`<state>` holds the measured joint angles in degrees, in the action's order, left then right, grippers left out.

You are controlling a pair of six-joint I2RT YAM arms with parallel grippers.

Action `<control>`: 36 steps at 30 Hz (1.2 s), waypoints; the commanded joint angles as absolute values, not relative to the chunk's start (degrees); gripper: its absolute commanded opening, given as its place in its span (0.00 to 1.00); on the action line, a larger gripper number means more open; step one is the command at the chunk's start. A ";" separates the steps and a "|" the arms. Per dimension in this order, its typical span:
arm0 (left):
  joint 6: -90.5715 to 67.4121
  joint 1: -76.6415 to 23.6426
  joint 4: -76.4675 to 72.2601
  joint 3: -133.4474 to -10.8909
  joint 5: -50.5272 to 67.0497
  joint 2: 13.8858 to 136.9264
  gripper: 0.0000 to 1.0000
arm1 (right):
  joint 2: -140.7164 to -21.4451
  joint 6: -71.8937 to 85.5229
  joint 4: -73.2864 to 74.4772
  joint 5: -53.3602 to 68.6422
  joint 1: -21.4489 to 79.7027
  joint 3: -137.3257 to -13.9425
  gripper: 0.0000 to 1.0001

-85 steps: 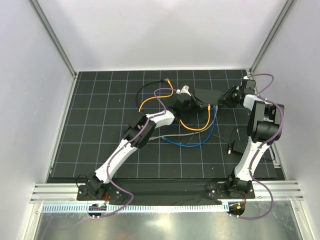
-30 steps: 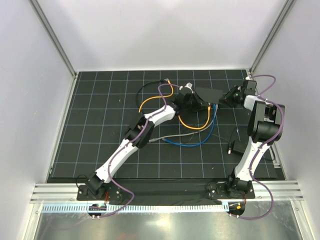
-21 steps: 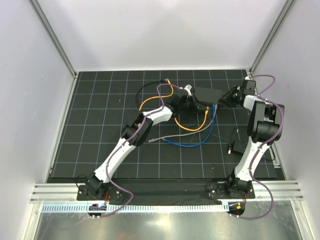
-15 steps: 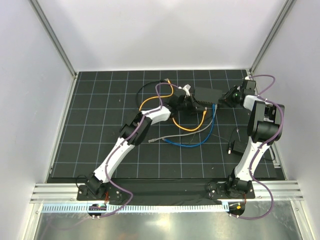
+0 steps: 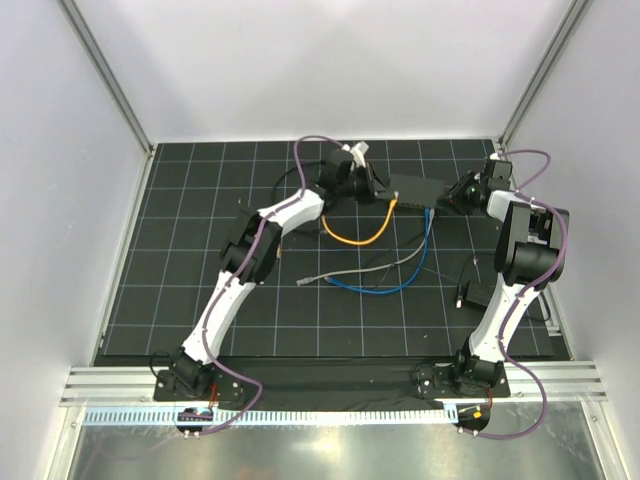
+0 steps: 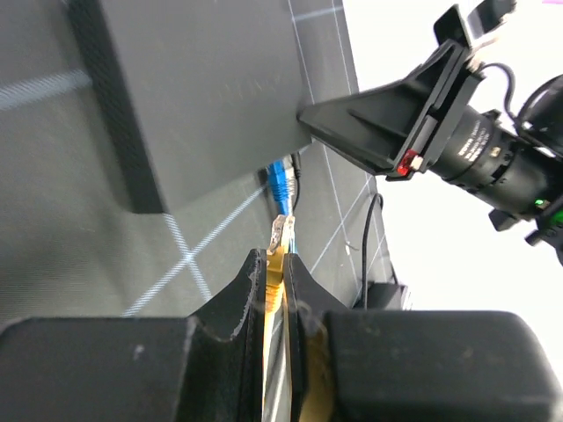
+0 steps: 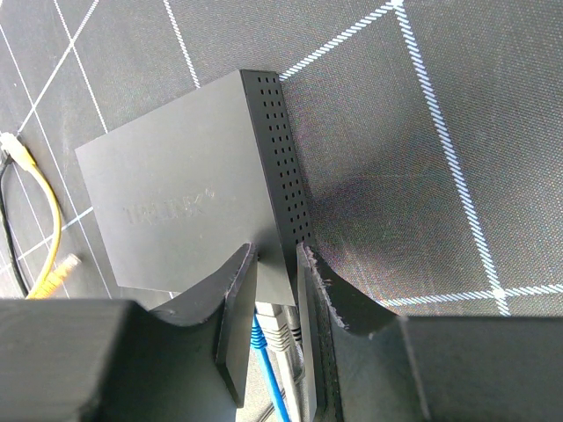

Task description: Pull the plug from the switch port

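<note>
Plug (image 6: 281, 230), yellow, hangs clear of the switch (image 6: 202, 88), just off its socket edge, clenched in the left gripper (image 6: 274, 264). Right gripper (image 7: 274, 264) clamps the switch's end. Risk: the blue cable (image 7: 273, 369) seated beside that grip snags, or the switch twists loose under it.

It was a robotics lab test cell: white panel walls (image 5: 300, 60) on aluminium framing (image 5: 110, 78) enclosed a black gridded surface (image 5: 180, 250).

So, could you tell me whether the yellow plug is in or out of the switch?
Out: the yellow plug sits clear of the switch, pinched in the left gripper.
</note>
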<state>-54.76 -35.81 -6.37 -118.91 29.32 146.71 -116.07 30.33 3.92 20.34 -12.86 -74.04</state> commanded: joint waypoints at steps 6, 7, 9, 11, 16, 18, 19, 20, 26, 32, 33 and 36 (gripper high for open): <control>-45.35 -29.80 5.80 -125.59 40.59 143.96 0.00 | -115.75 30.32 4.31 21.80 -12.74 -74.09 0.32; -45.09 -29.27 7.11 -126.29 42.52 144.31 0.00 | -115.84 30.41 4.31 21.80 -12.66 -74.18 0.32; -42.46 -27.95 10.78 -129.72 44.20 145.19 0.00 | -115.93 30.50 4.13 22.06 -12.74 -74.18 0.32; -40.53 -26.47 13.00 -131.39 44.91 145.55 0.00 | -116.02 30.59 4.04 22.15 -12.74 -74.27 0.32; -39.37 -23.12 14.59 -132.45 47.28 147.39 0.00 | -116.02 30.50 4.13 22.15 -12.66 -74.27 0.32; -38.07 -22.24 15.03 -132.36 46.67 148.18 0.00 | -116.10 30.41 3.96 22.24 -12.74 -74.27 0.32; -37.80 -21.98 15.64 -132.62 46.15 148.62 0.01 | -116.19 30.50 4.04 22.24 -12.66 -74.27 0.32; -37.79 -21.62 16.25 -132.89 45.71 149.06 0.01 | -116.19 30.41 3.96 22.32 -12.66 -74.35 0.32; -39.02 -20.74 15.21 -132.10 42.81 148.98 0.29 | -116.19 30.50 4.04 22.24 -12.74 -74.36 0.32; -41.39 -21.53 11.34 -129.99 38.59 144.06 0.47 | -116.02 31.03 3.69 22.50 -12.74 -74.18 0.32; -41.83 -21.97 9.25 -129.56 38.41 143.36 0.48 | -115.93 31.11 3.60 22.59 -12.74 -74.18 0.32; -43.42 -24.60 6.25 -127.18 37.53 140.81 0.50 | -115.40 30.94 3.87 22.33 -12.83 -74.00 0.32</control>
